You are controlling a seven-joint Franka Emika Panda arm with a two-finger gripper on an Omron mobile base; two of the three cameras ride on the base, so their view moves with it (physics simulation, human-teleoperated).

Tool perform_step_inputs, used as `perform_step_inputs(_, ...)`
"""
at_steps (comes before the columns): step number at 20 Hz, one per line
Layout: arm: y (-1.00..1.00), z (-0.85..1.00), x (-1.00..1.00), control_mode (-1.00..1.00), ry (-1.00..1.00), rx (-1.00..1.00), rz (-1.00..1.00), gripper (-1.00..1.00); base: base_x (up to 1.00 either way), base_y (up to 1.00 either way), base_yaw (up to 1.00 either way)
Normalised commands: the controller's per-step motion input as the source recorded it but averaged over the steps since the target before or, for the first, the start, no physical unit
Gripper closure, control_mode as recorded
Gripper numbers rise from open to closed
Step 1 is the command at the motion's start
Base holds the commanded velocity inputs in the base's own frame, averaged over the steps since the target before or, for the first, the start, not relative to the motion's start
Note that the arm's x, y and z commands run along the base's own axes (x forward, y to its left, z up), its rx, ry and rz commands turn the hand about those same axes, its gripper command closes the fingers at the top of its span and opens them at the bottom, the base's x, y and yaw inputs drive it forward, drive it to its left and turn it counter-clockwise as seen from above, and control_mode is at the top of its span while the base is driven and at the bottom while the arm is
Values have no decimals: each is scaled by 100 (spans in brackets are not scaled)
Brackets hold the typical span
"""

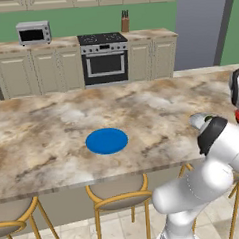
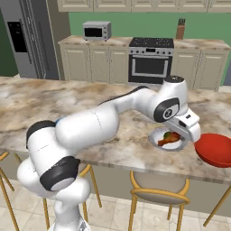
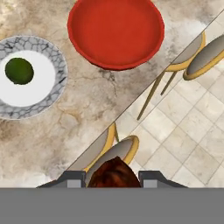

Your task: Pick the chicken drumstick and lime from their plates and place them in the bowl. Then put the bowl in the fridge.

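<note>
My gripper [image 3: 113, 177] is shut on the chicken drumstick [image 3: 113, 171], whose brown end shows between the two fingertips. In the right base view the gripper [image 2: 177, 135] hangs low over the counter with the drumstick [image 2: 165, 141] under it. The red bowl [image 3: 116, 33] lies empty ahead of the hand and stands at the counter's front right [image 2: 216, 149]. The dark-green lime [image 3: 19, 70] rests on a white plate with a grey crackled rim [image 3: 54, 52]. A flat blue plate [image 1: 107, 141] lies bare on the counter. The grey fridge [image 2: 22, 40] stands at the far left, doors shut.
The marble counter [image 1: 47, 131] has stools with gold frames [image 2: 158, 187] tucked under its front edge, right below the hand [image 3: 109, 151]. Behind are a stove [image 2: 151, 61], a microwave [image 2: 96, 30] and a knife block [image 2: 181, 29] on the back counter.
</note>
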Motion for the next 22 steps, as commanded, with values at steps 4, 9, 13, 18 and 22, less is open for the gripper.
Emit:
perform_step_inputs(4,-53,-1,21,-100,4,-2,-9,100,0,0,0)
perform_step_inputs(9,-50,-4,25,-100,0,0,-4,100,0,0,0)
perform_step_inputs(13,-49,-1,27,-100,0,4,0,100,0,0,0)
perform_step_inputs(18,-41,0,22,-100,0,15,0,100,0,0,0)
perform_step_inputs(22,-35,0,19,-100,0,19,0,100,0,0,0)
